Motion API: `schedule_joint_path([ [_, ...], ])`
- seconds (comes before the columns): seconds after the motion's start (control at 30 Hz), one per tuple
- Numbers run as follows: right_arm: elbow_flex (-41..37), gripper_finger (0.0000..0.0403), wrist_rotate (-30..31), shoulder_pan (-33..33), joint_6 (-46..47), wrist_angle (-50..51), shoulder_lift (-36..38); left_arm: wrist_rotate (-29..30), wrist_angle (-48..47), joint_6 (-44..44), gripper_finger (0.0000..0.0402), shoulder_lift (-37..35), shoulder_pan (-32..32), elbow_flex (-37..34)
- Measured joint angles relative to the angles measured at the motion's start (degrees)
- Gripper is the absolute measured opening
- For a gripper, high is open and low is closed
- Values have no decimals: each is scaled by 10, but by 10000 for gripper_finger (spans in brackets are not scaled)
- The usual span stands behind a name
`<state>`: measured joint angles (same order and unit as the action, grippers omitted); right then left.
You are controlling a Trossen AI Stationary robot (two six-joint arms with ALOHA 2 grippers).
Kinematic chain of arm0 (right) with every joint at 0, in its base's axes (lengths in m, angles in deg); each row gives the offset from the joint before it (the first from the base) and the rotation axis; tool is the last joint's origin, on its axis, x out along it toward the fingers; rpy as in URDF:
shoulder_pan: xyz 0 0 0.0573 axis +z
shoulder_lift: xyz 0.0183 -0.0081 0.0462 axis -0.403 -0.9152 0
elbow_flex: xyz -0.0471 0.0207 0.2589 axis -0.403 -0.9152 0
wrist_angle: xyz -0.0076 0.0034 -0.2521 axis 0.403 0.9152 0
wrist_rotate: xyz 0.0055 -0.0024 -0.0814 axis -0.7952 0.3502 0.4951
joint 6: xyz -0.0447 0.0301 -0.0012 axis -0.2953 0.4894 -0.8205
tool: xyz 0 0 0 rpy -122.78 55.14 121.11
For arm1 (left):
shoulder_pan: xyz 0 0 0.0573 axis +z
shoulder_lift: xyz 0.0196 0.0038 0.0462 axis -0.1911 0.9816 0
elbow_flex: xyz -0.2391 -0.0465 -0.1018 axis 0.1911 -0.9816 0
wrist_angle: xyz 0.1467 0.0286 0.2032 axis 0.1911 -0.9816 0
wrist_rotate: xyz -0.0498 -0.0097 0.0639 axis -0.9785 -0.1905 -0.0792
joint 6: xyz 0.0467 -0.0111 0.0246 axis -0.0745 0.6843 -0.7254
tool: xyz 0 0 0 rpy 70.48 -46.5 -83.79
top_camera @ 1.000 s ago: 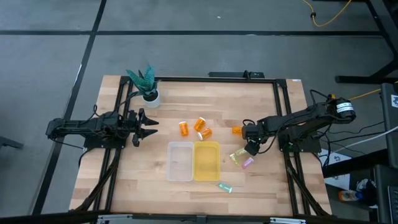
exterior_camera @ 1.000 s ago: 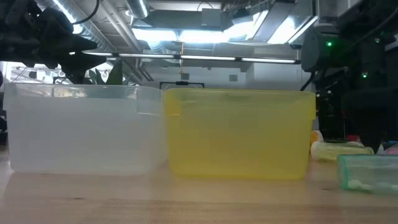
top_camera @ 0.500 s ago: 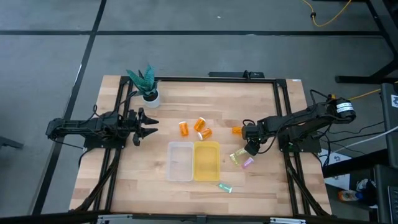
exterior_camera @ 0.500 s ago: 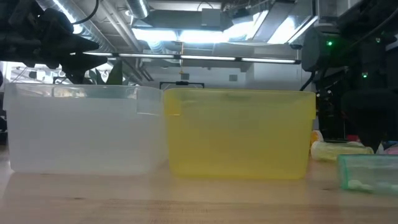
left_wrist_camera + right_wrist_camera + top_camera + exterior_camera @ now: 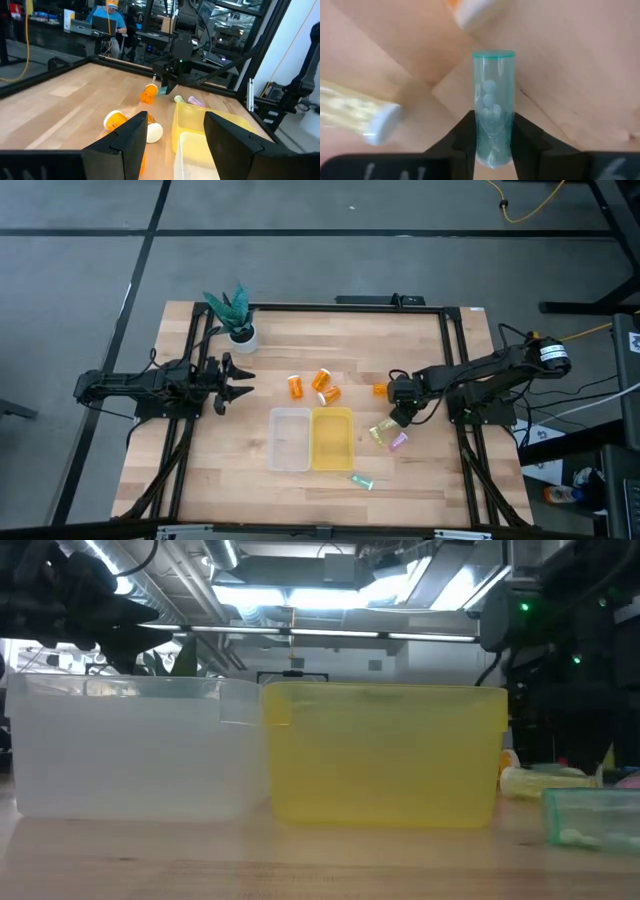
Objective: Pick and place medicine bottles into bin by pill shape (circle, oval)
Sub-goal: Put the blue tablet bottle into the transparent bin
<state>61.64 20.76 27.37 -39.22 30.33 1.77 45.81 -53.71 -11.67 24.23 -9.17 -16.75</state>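
Observation:
My right gripper [image 5: 399, 413] is at the table's right-middle, shut on a slim teal medicine bottle [image 5: 493, 100] with round pills inside; the high view hides that bottle under the gripper. Three orange bottles [image 5: 297, 386] [image 5: 322, 379] [image 5: 330, 393] lie on their sides left of it, and another [image 5: 381, 389] just beyond it. A yellow-green vial [image 5: 380, 432], a purple one [image 5: 398, 442] and a second teal one [image 5: 362, 481] lie near the yellow bin [image 5: 332, 438]. The clear bin [image 5: 290, 439] stands beside it. My left gripper [image 5: 236, 386] waits open at the left. My right gripper pinches the teal bottle's body [image 5: 493, 142] between its two fingers [image 5: 466, 137], near the end opposite the cap [image 5: 493, 54]. The fingers lie across the bottle, which reaches away from them. Whether it is clear of the table I cannot tell.
A white pot with a green plant [image 5: 238, 322] stands at the far left corner. Black frame rails [image 5: 455, 350] run along the table's sides. The two bins fill the low view, clear [image 5: 130, 750] and yellow [image 5: 385, 755].
My right gripper has shifted slightly toward the table's left and far edge. Bottles and bins on the table lie as before.

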Motion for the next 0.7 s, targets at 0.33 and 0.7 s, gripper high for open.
schedule_joint_path([
  [0.33,174,91,46,28,-43,60,1,0,0,-15,190,0,0,0],
  [0.7,202,92,44,42,-326,-413,-30,0,0,-15,190,0,0,0],
])
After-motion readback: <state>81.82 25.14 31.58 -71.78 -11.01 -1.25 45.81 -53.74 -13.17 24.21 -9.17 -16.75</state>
